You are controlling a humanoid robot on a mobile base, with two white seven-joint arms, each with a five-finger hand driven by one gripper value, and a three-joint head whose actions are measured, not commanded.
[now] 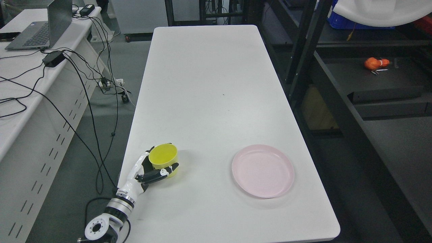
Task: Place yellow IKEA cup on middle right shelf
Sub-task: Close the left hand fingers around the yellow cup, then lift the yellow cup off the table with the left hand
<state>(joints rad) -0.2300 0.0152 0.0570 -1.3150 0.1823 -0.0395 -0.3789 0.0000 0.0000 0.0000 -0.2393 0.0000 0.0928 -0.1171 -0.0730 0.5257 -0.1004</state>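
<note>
My left hand (pixel 148 172) has its fingers wrapped round the upright yellow plastic cup (pixel 163 158) at the white surface's (pixel 209 84) near-left edge; the dark metal shelf (pixel 381 87) lies well off to its right.

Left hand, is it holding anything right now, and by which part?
Yes: the left hand wraps the round yellow plastic cup around its side wall, fingers curled across the front below the rim, with the cup upright on the white table.

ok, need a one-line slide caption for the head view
Left hand grasps the yellow cup on the white table, pink plate alongside.
</note>
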